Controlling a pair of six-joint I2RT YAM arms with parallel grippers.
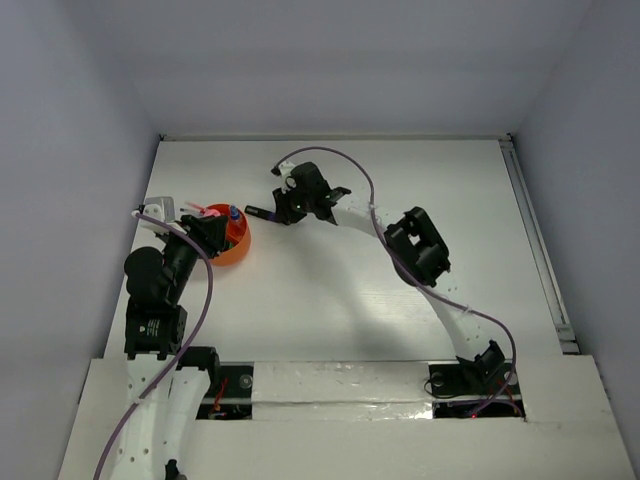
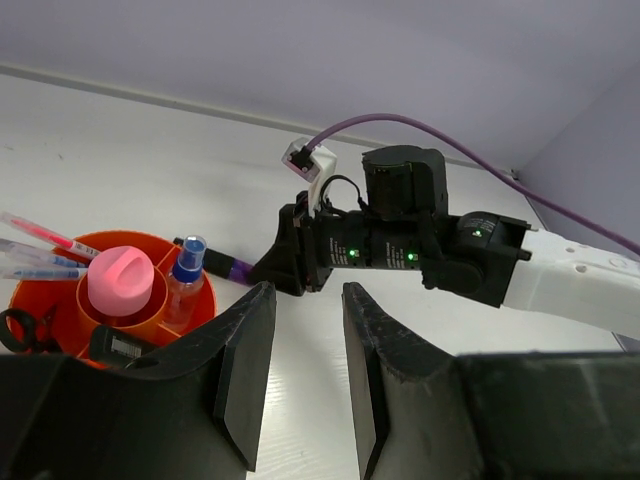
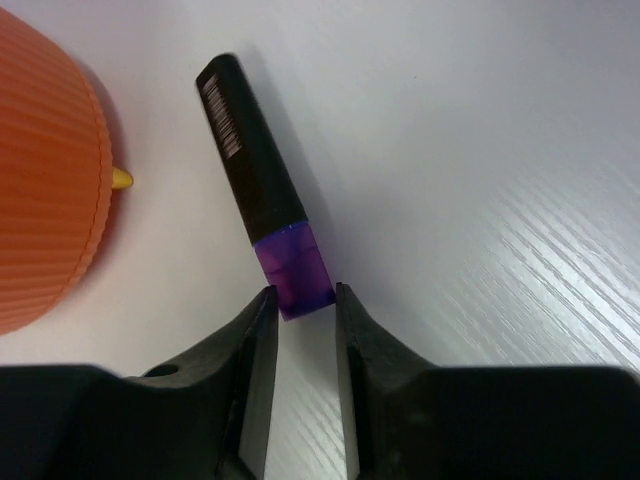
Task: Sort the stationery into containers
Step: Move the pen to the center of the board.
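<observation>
One purple-capped black highlighter (image 3: 262,195) right of the round orange plastic holder (image 3: 45,200): we are pinching only its cap tip, right gripper (image 3: 303,297); deeper bite advisable; left gripper (image 2: 305,300) spread, empty.

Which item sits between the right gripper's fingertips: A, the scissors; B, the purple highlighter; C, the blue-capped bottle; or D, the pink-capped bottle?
B: the right wrist view shows the purple highlighter lying on the table beside the orange holder, its purple cap between the fingertips of the right gripper.
</observation>
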